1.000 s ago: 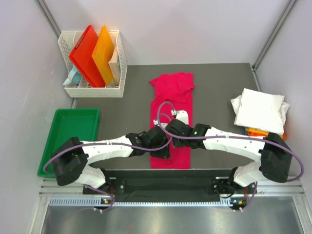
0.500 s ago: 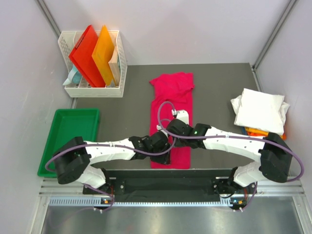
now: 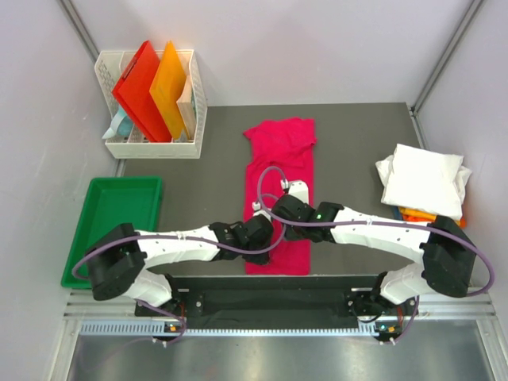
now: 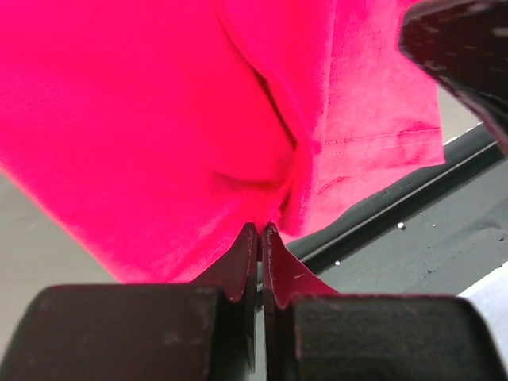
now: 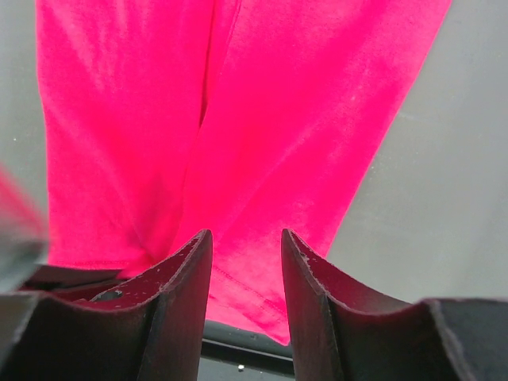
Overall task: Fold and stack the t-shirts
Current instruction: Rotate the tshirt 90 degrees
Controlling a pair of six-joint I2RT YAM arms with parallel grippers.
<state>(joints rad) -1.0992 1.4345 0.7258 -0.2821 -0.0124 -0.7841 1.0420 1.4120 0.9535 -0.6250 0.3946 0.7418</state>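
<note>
**Inspector:** Item one, the near edge. What is the left gripper (image 4: 259, 230) doing?

**Onlooker:** Its fingers are pressing together on a pucker of the magenta-pink cloth t-shirt (image 3: 279, 159), right at the near hem by the table's front rail. The creases are running into the tips, so I am judging it a pinch, taken to lift that hem.

**Inspector:** And the right gripper (image 5: 246, 238)?

**Onlooker:** It is hanging just beside the left one, over the near part of the same shirt. Its fingers are standing apart and gripping nothing. I am reading that as waiting to take hold alongside.

**Inspector:** How is the shirt lying?

**Onlooker:** It is lying as a long narrow strip down the middle of the dark grey table (image 3: 198, 159), collar end pointing away from the arms. Folding it end over end looks to be the step in hand.

**Inspector:** Farther out?

**Onlooker:** At the right edge, a folded white t-shirt (image 3: 425, 178) is sitting on a folded orange t-shirt (image 3: 413, 213). That is presumably where the pink one is going. At the left there is a green plastic tray (image 3: 119, 214). Beyond it, a white slatted basket (image 3: 111, 147) is holding stiff red and orange folders (image 3: 143, 91). Neither arm is touching any of these.
</note>
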